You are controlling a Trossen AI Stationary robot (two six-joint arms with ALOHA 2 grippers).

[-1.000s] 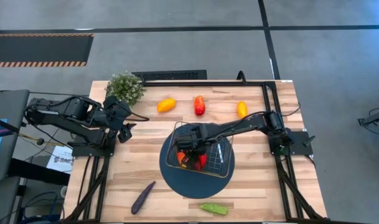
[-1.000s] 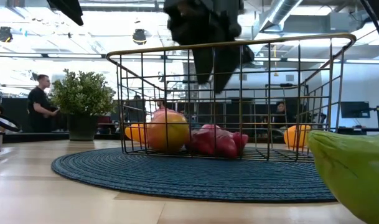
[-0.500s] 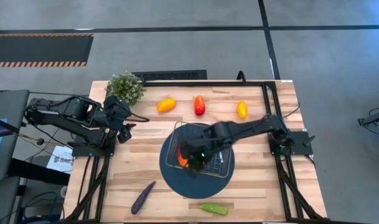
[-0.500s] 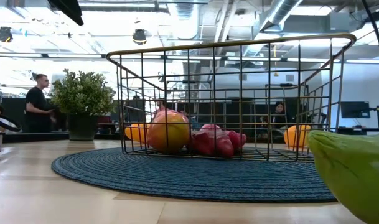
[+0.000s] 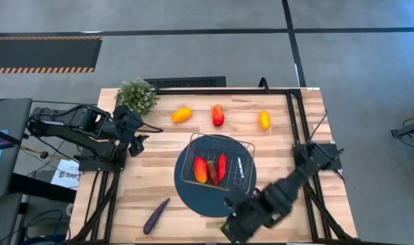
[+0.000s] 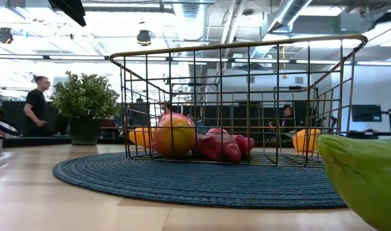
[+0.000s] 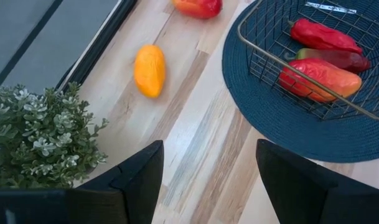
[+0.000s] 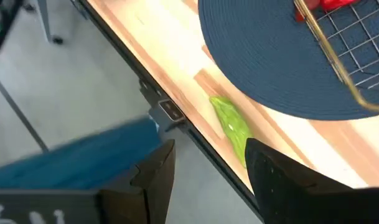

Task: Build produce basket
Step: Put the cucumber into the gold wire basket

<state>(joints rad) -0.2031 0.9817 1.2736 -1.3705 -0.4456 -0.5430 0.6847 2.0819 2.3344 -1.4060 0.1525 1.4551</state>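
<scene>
Right gripper point(image 5: 234, 228) hangs over the front edge of the table, just past the blue round mat point(image 5: 193, 194). Its two dark fingers point(image 8: 273, 171) stand apart with nothing between them. Right under it, near the table edge, lies a green pepper point(image 8: 231, 129). The same green pepper point(image 6: 362, 179) fills the near corner of the low view. The left gripper point(image 5: 135, 143) waits at the left side of the table, beside the bushy green plant point(image 5: 136, 95). Its fingers point(image 7: 139, 174) are apart too, and they hold nothing. The wire basket point(image 5: 244, 146) sits on the blue mat in the middle of the table. Three peppers lie side by side inside the basket: an orange-red pepper point(image 5: 200, 170), a dark red pepper point(image 5: 213, 171) and a bright red pepper point(image 5: 222, 165). A small white tag point(image 5: 239, 166) shows in the basket next to them. Three more peppers lie in a row on the wood behind the basket: an orange pepper point(image 5: 181, 114), a red pepper point(image 5: 218, 115) and a yellow-orange pepper point(image 5: 264, 120). They are well apart from each other. A long dark purple vegetable point(image 5: 156, 216) lies on the wood near the front left, away from the mat. In the low view, a person in a dark shirt point(image 6: 36, 108) stands far back in the room, behind the plant.
</scene>
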